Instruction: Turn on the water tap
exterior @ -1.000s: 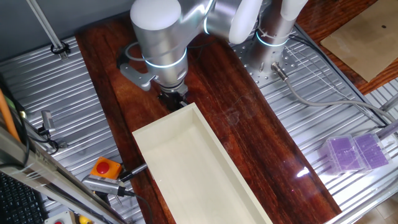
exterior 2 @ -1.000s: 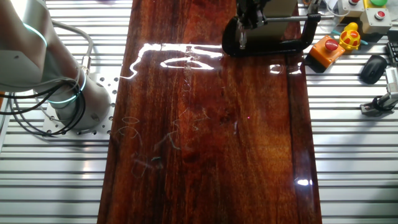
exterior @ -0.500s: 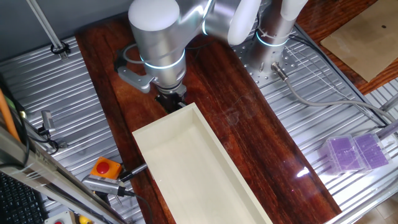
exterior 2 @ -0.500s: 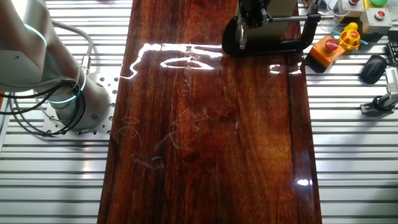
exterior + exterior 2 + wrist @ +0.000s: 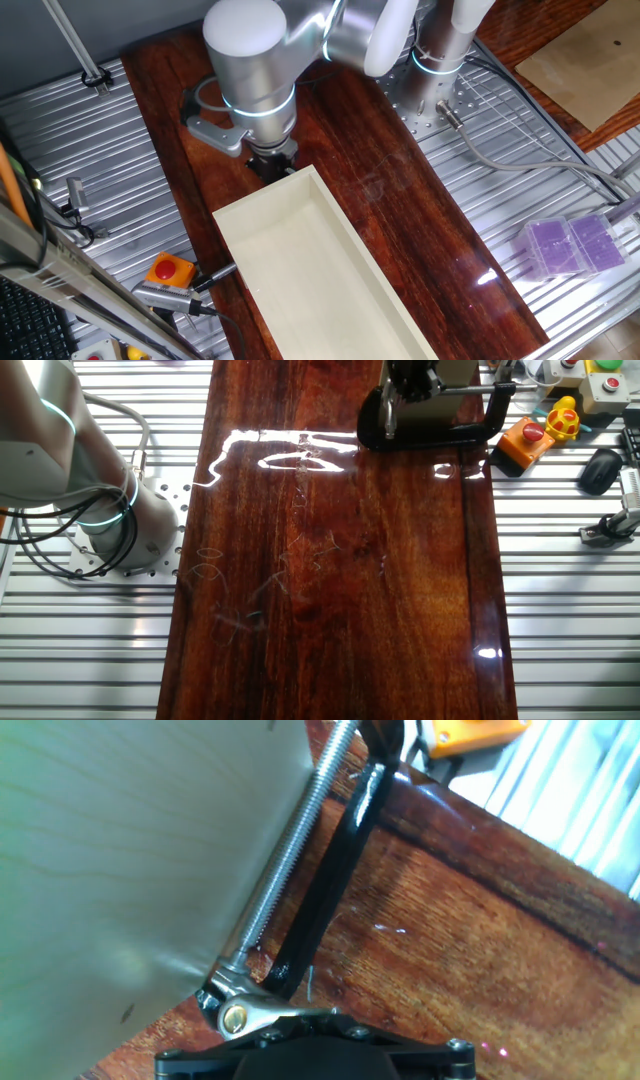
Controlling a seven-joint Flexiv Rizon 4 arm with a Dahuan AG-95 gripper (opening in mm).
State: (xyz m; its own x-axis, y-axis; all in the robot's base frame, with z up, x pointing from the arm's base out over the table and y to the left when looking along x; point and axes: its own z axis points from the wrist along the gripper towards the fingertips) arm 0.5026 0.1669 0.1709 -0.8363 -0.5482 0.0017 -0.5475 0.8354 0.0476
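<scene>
The tap is a small silver metal piece with a brass-coloured centre (image 5: 234, 1016), low in the hand view, at the end of the threaded screw (image 5: 290, 850) of the black C-clamp (image 5: 335, 870). Its silver handle (image 5: 290, 1013) runs right into my gripper (image 5: 300, 1028), whose black jaws close around it. From one fixed view, my gripper (image 5: 272, 160) points down at the far end of the cream box (image 5: 320, 270), hiding the tap. From the other fixed view, my gripper (image 5: 408, 388) stands over the C-clamp (image 5: 440, 432) at the table's far edge.
The cream box wall (image 5: 120, 840) fills the left of the hand view, close against the clamp screw. An orange stop button (image 5: 168, 270) lies beside the box and shows again (image 5: 522, 440) right of the clamp. A purple case (image 5: 570, 245) sits on the metal rack.
The arm's wrist has turned and shifted slightly left above the clamp, with the gripper staying at the tap. The clamp and box have not moved.
</scene>
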